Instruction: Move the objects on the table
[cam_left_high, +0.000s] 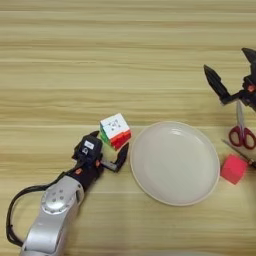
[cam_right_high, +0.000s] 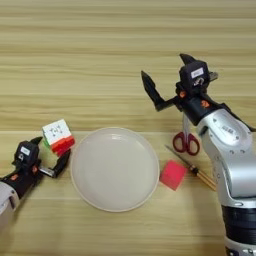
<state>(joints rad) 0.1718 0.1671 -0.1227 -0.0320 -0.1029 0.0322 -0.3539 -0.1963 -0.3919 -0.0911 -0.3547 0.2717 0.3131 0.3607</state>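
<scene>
The puzzle cube (cam_left_high: 115, 131), white face up with red and green sides, sits on the table (cam_left_high: 100, 50) just left of the plate. My left gripper (cam_left_high: 108, 146) is open right in front of it, one finger at the cube's left corner and the other by its lower right side, neither pressing it. The red-handled scissors (cam_right_high: 186, 137) lie right of the plate with blades pointing away. Above those blades my right gripper (cam_right_high: 168, 75) hovers wide open, holding nothing.
A round off-white plate (cam_right_high: 115, 167) lies empty at centre front. A small red block (cam_right_high: 173, 175) sits by its right rim, with a thin brown stick (cam_right_high: 197, 170) slanting beside it. My right forearm (cam_right_high: 232, 150) covers the right front corner.
</scene>
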